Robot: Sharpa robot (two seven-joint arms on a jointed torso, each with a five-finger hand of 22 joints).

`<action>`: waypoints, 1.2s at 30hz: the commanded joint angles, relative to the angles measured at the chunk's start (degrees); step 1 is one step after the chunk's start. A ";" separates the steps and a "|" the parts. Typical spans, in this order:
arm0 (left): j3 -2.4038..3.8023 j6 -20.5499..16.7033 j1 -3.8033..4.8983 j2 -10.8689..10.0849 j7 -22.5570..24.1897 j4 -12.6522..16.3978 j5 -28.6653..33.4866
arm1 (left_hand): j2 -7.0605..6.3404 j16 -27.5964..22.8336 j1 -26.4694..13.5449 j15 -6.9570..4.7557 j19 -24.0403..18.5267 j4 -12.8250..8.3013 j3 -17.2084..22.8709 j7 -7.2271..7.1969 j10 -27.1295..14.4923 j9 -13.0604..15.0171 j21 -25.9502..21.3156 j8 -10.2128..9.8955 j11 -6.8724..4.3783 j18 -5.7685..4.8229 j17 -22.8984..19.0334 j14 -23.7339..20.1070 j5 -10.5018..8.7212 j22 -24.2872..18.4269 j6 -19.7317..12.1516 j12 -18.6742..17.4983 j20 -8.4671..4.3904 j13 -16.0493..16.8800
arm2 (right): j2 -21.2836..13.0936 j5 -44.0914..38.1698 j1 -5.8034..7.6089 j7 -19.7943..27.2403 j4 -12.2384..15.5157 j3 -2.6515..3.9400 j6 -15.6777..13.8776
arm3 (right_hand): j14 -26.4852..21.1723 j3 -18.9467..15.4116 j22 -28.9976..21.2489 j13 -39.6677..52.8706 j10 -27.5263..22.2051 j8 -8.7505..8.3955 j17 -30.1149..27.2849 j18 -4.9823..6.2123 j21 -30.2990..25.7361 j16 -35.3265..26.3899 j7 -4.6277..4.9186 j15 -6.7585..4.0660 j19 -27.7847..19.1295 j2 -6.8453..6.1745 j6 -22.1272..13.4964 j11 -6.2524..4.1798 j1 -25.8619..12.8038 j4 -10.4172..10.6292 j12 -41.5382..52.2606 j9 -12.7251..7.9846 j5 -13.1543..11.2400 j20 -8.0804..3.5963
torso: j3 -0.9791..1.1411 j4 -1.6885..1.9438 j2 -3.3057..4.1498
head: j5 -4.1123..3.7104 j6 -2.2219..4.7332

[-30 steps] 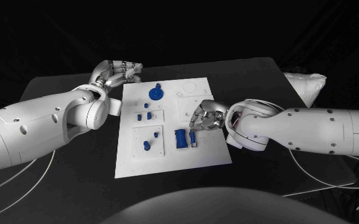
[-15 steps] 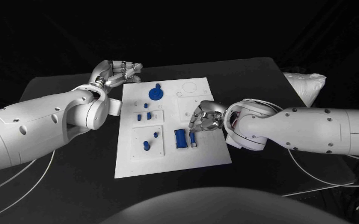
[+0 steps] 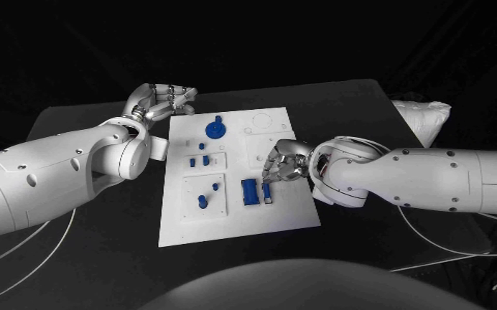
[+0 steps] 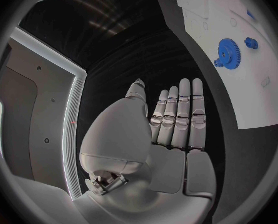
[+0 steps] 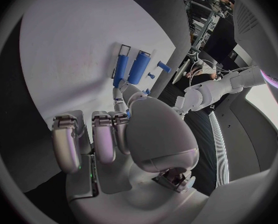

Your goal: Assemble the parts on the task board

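My right hand [image 3: 284, 163], fingers curled on the slim blue bar [image 3: 267, 192] beside the blue cylinder [image 3: 250, 191] mid-board on the white task board [image 3: 295, 209], could knock it askew; my left hand [image 3: 164, 100] hovers, empty, at the far-left corner.

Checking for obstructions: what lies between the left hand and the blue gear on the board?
Only bare black table, white board edge and the small pinion separate the left hand from the blue gear, in the left wrist view.

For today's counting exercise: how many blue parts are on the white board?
9: gear, the small pinion touching it, and small peg at the far end; two pegs mid-board; two studs nearer; cylinder and thin bar by the right robot hand, which may hide others.
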 commanded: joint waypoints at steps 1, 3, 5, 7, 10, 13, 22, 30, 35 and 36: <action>0.04 0.67 0.02 0.13 0.33 0.12 -0.21 | 0.45 0.28 0.07 0.04 0.44 -0.10 -0.36 -0.09 -0.42 0.10 -0.25 0.18 0.02 0.64 -0.09 -0.36 0.09 -0.05 -0.37 0.30 0.12 0.06 | 0.13 -0.92 -0.09 -0.78 -0.31 -0.08 1.24 | 5.97 -0.03 15.09 14.86 6.00 -0.24 15.07 -0.38 0.26 0.23 -0.03 -0.29 6.11 0.29 0.51 -0.34 0.46 -0.25 -0.21 -0.08 -0.27 -0.26 | 0.00 0.01 0.04 | 0.06 0.00; 0.04 0.66 0.02 0.14 0.32 0.15 -0.21 | 0.45 0.28 0.07 0.04 0.44 -0.10 -0.36 -0.09 -0.42 0.10 -0.25 0.18 0.02 0.64 -0.09 -0.36 0.09 -0.05 -0.37 0.30 0.12 0.06 | 0.18 -0.92 -0.09 -0.79 -0.40 -0.08 1.31 | 5.97 -0.02 15.09 14.86 6.00 -0.27 15.07 -0.38 0.26 0.23 -0.08 -0.31 6.11 0.32 0.79 -0.37 0.50 -0.28 -0.21 -0.12 -0.30 -0.27 | -0.01 0.04 0.04 | 0.02 0.00; 0.04 0.65 0.02 0.15 0.32 0.14 -0.21 | 0.45 0.28 0.07 0.04 0.44 -0.10 -0.36 -0.09 -0.42 0.10 -0.25 0.18 0.02 0.64 -0.09 -0.36 0.09 -0.05 -0.37 0.30 0.12 0.06 | 0.26 -0.91 -0.09 -0.79 -0.51 -0.08 1.36 | 5.97 -0.02 15.09 14.86 6.00 -0.28 15.07 -0.38 0.26 0.23 -0.11 -0.32 6.11 0.34 1.01 -0.40 0.52 -0.30 -0.21 -0.14 -0.31 -0.28 | -0.01 0.05 0.03 | 0.00 0.00; 0.04 0.64 0.02 0.16 0.33 0.12 -0.21 | 0.45 0.28 0.07 0.04 0.44 -0.10 -0.36 -0.09 -0.42 0.10 -0.25 0.18 0.02 0.64 -0.09 -0.36 0.09 -0.05 -0.37 0.30 0.12 0.06 | 0.39 -0.90 -0.09 -0.79 -0.69 -0.08 1.39 | 5.97 -0.01 15.09 14.86 6.00 -0.29 15.07 -0.38 0.26 0.23 -0.13 -0.34 6.11 0.39 1.27 -0.42 0.54 -0.31 -0.21 -0.16 -0.30 -0.29 | -0.01 -0.02 -0.03 | 0.08 0.00; 0.04 0.65 0.02 0.17 0.33 0.13 -0.21 | 0.45 0.28 0.07 0.04 0.44 -0.10 -0.36 -0.09 -0.42 0.10 -0.25 0.18 0.02 0.64 -0.09 -0.36 0.09 -0.05 -0.37 0.30 0.12 0.06 | 0.56 -0.90 -0.09 -0.78 -0.92 -0.08 1.49 | 5.97 0.01 15.09 14.86 6.00 -0.32 15.07 -0.38 0.26 0.23 -0.14 -0.36 6.11 0.43 1.51 -0.44 0.58 -0.34 -0.21 -0.20 -0.27 -0.30 | -0.01 0.01 -0.04 | 0.04 0.00; 0.04 0.68 0.02 0.17 0.34 0.14 -0.21 | 0.45 0.28 0.07 0.04 0.44 -0.10 -0.36 -0.09 -0.42 0.10 -0.25 0.18 0.02 0.64 -0.09 -0.36 0.09 -0.05 -0.37 0.30 0.12 0.06 | 0.67 -0.89 -0.09 -0.79 -1.03 -0.08 1.63 | 5.97 0.01 15.09 14.86 6.00 -0.34 15.07 -0.38 0.26 0.23 -0.16 -0.38 6.11 0.45 2.00 -0.47 0.64 -0.40 -0.21 -0.25 -0.22 -0.32 | 0.01 0.01 -0.04 | 0.11 0.00; 0.04 0.61 0.02 0.05 0.32 0.17 -0.21 | 0.45 0.28 0.07 0.04 0.44 -0.10 -0.36 -0.09 -0.42 0.10 -0.25 0.18 0.02 0.64 -0.09 -0.36 0.09 -0.05 -0.37 0.30 0.12 0.06 | 0.34 -0.70 -0.10 -1.00 -0.41 -0.08 1.85 | 5.97 -0.04 15.09 14.86 6.00 -0.37 15.07 -0.38 0.26 0.23 -0.11 -0.40 6.11 0.39 2.81 -0.45 0.68 -0.48 -0.21 -0.32 -0.16 -0.35 | -0.01 0.01 0.02 | 0.08 0.00; 0.04 0.61 0.02 0.04 0.36 0.20 -0.21 | 0.45 0.28 0.07 0.04 0.44 -0.10 -0.36 -0.09 -0.42 0.10 -0.25 0.18 0.02 0.64 -0.09 -0.36 0.09 -0.05 -0.37 0.30 0.12 0.06 | -0.18 -0.45 -0.14 -0.31 -0.10 -0.08 -2.33 | 5.97 -0.30 15.09 14.86 6.00 -2.68 15.07 -0.38 0.26 0.23 -0.01 -0.36 6.11 0.23 1.22 -0.32 0.24 -0.22 -0.21 -1.54 -0.25 -0.34 | -0.02 0.00 -0.04 | 0.04 0.00; 0.04 0.56 0.02 0.00 0.42 0.21 -0.21 | 0.45 0.28 0.07 0.04 0.44 -0.10 -0.36 -0.09 -0.42 0.10 -0.25 0.18 0.02 0.64 -0.09 -0.36 0.09 -0.05 -0.37 0.30 0.12 0.06 | -1.82 -1.04 -0.10 0.92 1.20 -0.08 -8.29 | 5.97 -1.74 15.09 14.86 6.00 -5.15 15.07 -0.38 0.26 0.23 1.06 0.00 6.11 -0.92 -1.58 0.46 -2.03 1.30 -0.21 -2.93 -0.47 -0.14 | 0.01 -0.05 -0.04 | 0.21 0.00; 0.04 0.55 0.02 -0.01 0.42 0.21 -0.21 | 0.45 0.28 0.07 0.04 0.44 -0.10 -0.36 -0.09 -0.42 0.10 -0.25 0.18 0.02 0.64 -0.09 -0.36 0.09 -0.05 -0.37 0.30 0.12 0.06 | -2.41 -1.32 -0.01 0.89 1.68 -0.07 -9.03 | 5.97 -2.26 15.09 14.86 6.00 -5.44 15.07 -0.38 0.26 0.23 1.55 0.24 6.11 -1.33 -2.08 0.86 -2.80 1.79 -0.21 -3.13 -0.54 0.00 | 0.00 -0.04 -0.04 | 0.25 0.00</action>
